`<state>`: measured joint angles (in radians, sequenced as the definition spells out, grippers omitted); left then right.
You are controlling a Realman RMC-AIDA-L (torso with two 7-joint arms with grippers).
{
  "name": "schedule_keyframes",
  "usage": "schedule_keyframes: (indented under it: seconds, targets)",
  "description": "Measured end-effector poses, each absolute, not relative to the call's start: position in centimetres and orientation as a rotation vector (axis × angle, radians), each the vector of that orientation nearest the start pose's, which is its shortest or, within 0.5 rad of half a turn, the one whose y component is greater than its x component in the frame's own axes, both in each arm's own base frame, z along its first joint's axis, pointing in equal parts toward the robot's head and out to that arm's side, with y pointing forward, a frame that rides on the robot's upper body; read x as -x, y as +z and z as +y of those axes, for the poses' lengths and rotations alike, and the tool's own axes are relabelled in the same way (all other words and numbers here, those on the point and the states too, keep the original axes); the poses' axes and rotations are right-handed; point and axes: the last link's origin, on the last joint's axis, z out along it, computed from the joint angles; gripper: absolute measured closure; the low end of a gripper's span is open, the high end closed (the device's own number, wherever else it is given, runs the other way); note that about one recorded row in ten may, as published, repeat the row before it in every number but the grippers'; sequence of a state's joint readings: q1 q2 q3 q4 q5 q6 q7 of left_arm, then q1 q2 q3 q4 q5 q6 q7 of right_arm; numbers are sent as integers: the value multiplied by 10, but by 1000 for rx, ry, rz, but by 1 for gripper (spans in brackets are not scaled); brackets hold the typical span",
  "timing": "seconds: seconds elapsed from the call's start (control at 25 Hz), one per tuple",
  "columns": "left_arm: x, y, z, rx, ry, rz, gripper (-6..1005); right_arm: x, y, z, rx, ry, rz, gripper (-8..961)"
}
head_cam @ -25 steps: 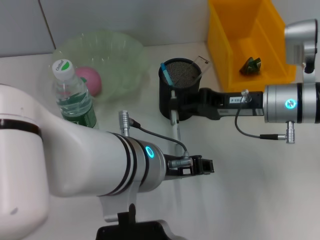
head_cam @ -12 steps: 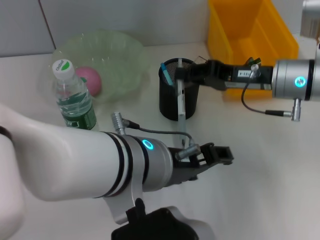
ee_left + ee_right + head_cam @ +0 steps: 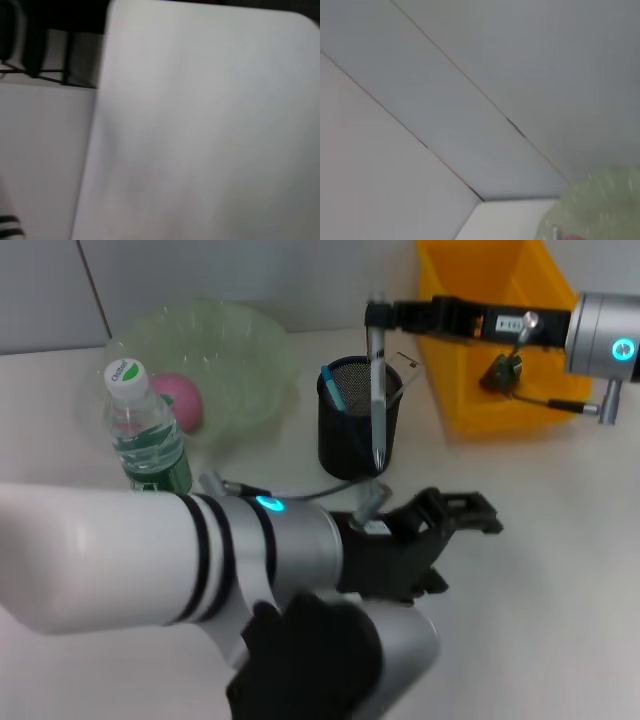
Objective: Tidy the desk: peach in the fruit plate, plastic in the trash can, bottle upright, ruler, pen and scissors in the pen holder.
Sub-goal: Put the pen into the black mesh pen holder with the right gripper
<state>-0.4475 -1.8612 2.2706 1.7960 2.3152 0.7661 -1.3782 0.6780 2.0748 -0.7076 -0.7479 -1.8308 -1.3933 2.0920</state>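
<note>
My right gripper (image 3: 377,314) is shut on the top of a silver-white pen (image 3: 377,400), which hangs upright over the black mesh pen holder (image 3: 345,440). I cannot tell whether its lower tip is inside. A blue pen (image 3: 335,388) stands in the holder. A pale piece (image 3: 405,364) leans at the holder's far rim; whether it is the scissors is unclear. The pink peach (image 3: 180,400) lies in the green fruit plate (image 3: 230,340), whose rim (image 3: 605,210) also shows in the right wrist view. The bottle (image 3: 150,435) stands upright. My left gripper (image 3: 472,514) hovers open near the table's front.
The yellow trash can (image 3: 470,350) stands at the back right with a dark green scrap of plastic (image 3: 502,371) in it. My left arm (image 3: 200,570) fills the near left. The left wrist view shows mostly a bare white surface (image 3: 200,125).
My right gripper has lifted the pen from low in front of the holder to high above it. My left arm has swung right and closer to the camera.
</note>
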Motion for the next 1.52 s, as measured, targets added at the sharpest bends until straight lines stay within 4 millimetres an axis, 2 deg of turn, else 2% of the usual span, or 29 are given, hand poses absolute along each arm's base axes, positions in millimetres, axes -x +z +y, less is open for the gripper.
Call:
schedule_keyframes:
  seconds: [0.28,0.4,0.48,0.52,0.56,0.64,0.72,0.76,0.88,0.92,1.04,1.08,1.16,1.52]
  targets:
    - [63,-61,260,2387,-148,1432,258,-177,52,414,2406,1035,998,819]
    - [66,-52,267,2415,-271,1296,258,-170,56,417,2403,1062,909,819]
    - [67,-50,269,2422,-295,1269,258,-167,58,419,2399,1066,868,819]
    - [70,-42,272,2450,-383,1177,258,-165,59,420,2398,1065,850,819]
    - [70,-42,272,2450,-383,1177,259,-164,60,421,2398,1067,831,819]
    - [75,-32,274,2489,-505,1065,259,-161,62,421,2396,1074,786,819]
    - [75,-32,274,2489,-505,1065,259,-158,63,421,2395,1085,733,819]
    - [91,-22,274,2546,-703,853,259,-156,64,421,2398,1091,696,819]
    - [99,-20,275,2550,-765,764,259,-154,65,418,2414,1097,585,819]
    - [113,-18,275,2553,-855,617,260,-154,65,416,2420,1095,548,819]
    - [130,-15,270,2559,-1004,443,260,-156,65,413,2422,1072,467,818]
    - [130,-15,270,2559,-1004,443,260,-158,65,413,2417,1058,438,818]
    - [149,-16,262,2566,-1122,300,260,-162,64,412,2409,1034,394,818]
    - [186,-29,257,2590,-1142,99,261,-173,42,406,2389,984,202,818]
